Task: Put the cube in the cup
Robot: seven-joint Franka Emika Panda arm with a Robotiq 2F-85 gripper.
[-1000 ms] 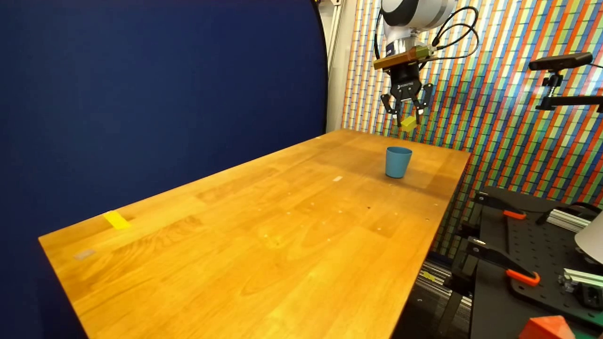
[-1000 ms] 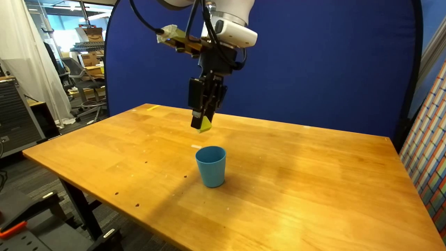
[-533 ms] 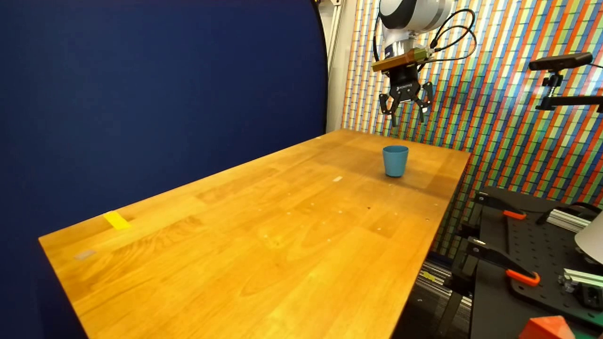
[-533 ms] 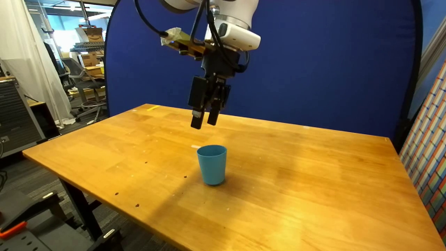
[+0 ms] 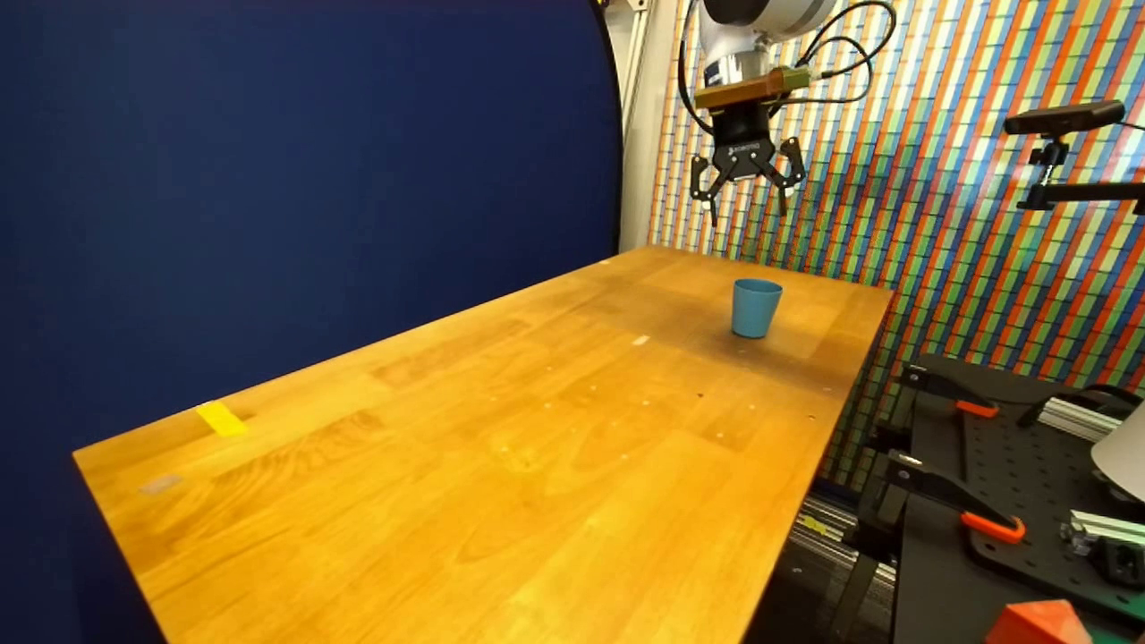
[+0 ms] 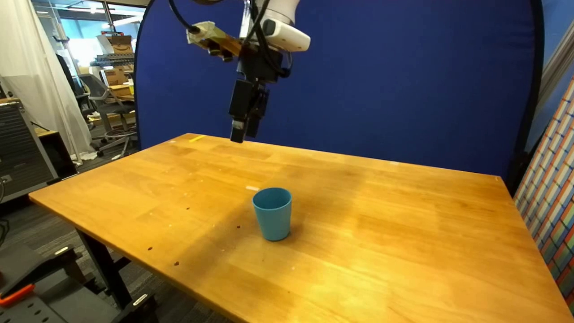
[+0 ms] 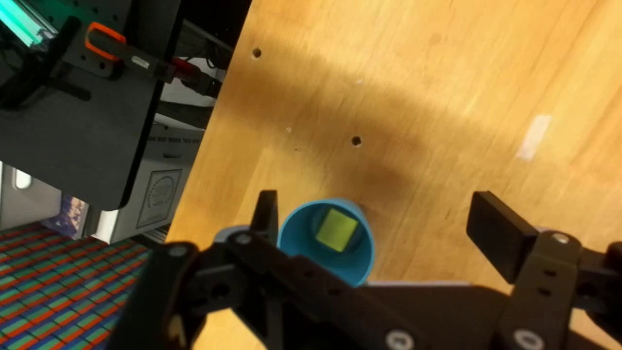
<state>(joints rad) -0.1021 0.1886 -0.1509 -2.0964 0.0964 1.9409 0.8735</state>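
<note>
The light-blue cup (image 5: pixel 756 311) stands upright on the wooden table in both exterior views. Looking down into it, the wrist view shows the yellow cube (image 7: pixel 336 230) lying inside at the bottom, within the cup's inner wall (image 7: pixel 297 233). The cup's sides hide the cube in both exterior views. My gripper (image 5: pixel 749 219) is open above the table with nothing between its fingers. It hangs clearly higher than the cup (image 6: pixel 274 222), off toward the left in the second exterior view. Part of the cup's lower rim is covered by a gripper finger (image 7: pixel 266 214) and linkage in the wrist view.
A flat yellow tape strip (image 5: pixel 222 418) marks the table's far corner from the arm. Beside the table stands a black bench (image 5: pixel 948 572) with orange-handled clamps (image 5: pixel 993 526). A camera on a bracket (image 5: pixel 1064 116) juts out above that side.
The gripper has opened and let the cube go above the cup; the cube is now inside it. Since then the gripper has risen and shifted left in both exterior views. The cup rocked slightly.
</note>
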